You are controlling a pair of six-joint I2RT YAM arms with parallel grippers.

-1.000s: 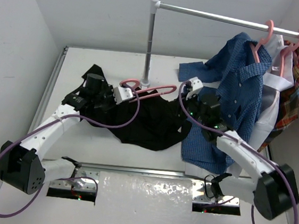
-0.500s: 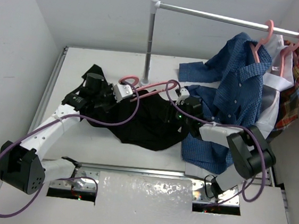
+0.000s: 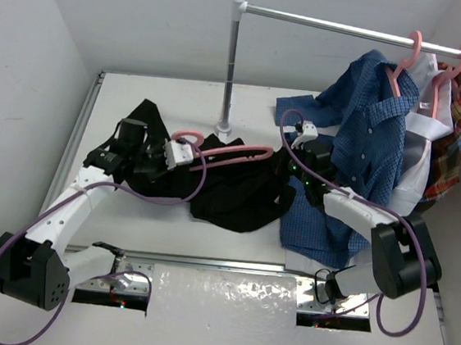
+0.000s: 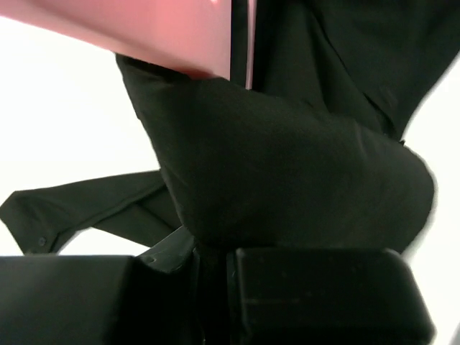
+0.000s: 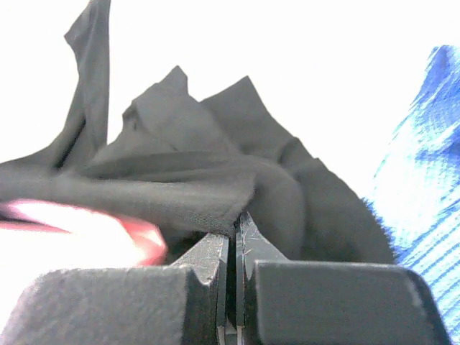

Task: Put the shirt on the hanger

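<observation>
White table [image 3: 127, 211] and bare white walls frame the scene, with a metal rail [image 3: 329, 20] on its post at the back. The shirt [image 3: 236, 194] lies crumpled at the middle of the table, its right side touching a blue shirt [image 3: 367, 129] that hangs from the rail and spills onto the table. The hanger [image 3: 233, 152] runs left to right along the shirt's far edge, hook to the left. The left gripper [image 3: 196, 151] is closed on the shirt near the hanger's hook; in its wrist view black fabric bulges over the fingertips and hides them. The right gripper [image 5: 236, 219] is at the shirt's right edge, by the hanger's far end. Its jaws are pressed together, with a fold of the shirt pinched at their tips.
</observation>
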